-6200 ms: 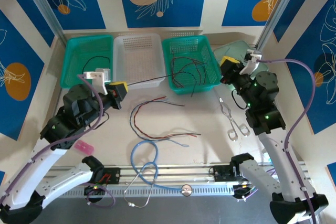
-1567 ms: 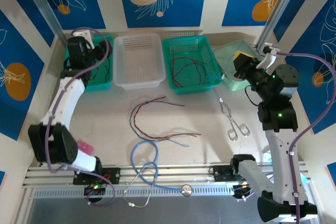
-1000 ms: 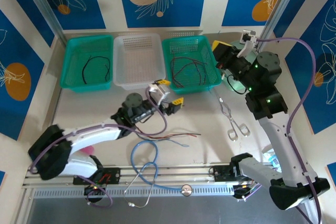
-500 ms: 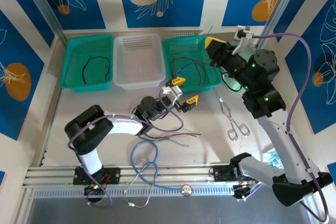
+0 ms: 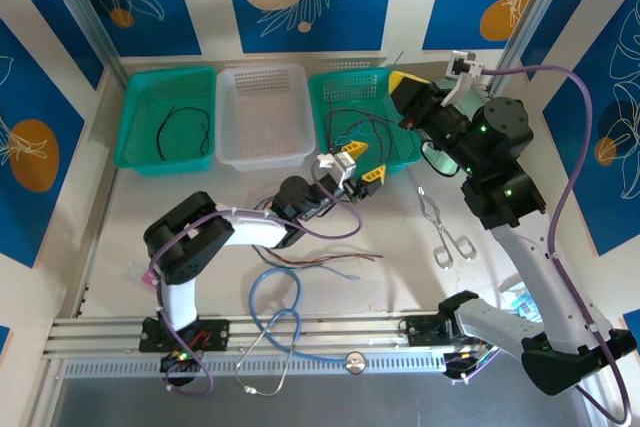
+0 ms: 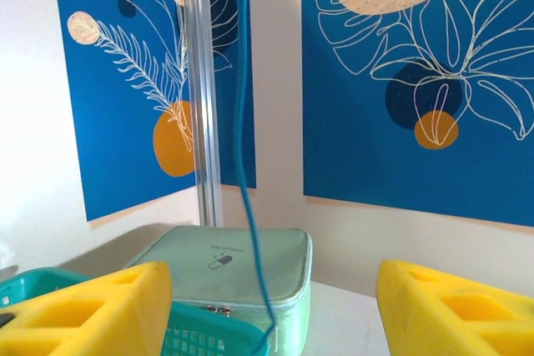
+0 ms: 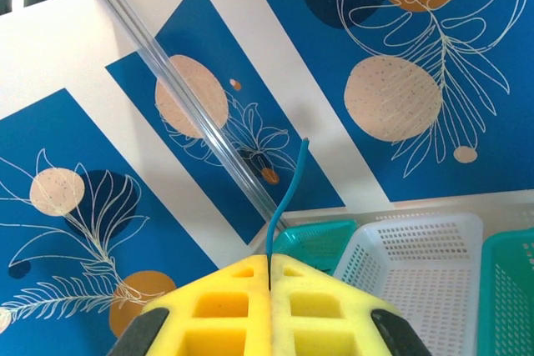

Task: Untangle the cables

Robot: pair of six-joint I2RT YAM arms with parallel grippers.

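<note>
Quick status from my end. Right claw is clamped shut on a thin blue cable. The yellow pads are pressed together with the wire sticking up out of the seam between them. From the top camera that claw sits high over the far right corner of the right teal basket.

Left claw is reached across the table to the near edge of that same basket, and its fingers are spread apart, gripping nothing. On its own wrist cam the claw has the blue cable hanging straight down in the gap between the two yellow fingers. It's not touching either one as far as I can see. A mint green zip case is right behind the wire.

Where the rest of the cables are:
- The red and black bunch is lying in the right teal basket.
- One black cable is curled in the left teal basket.
- The loose red, black and blue-grey strands are on the table near the middle, just on the near side of the left arm.

The white basket sits between the two teal ones.
</note>
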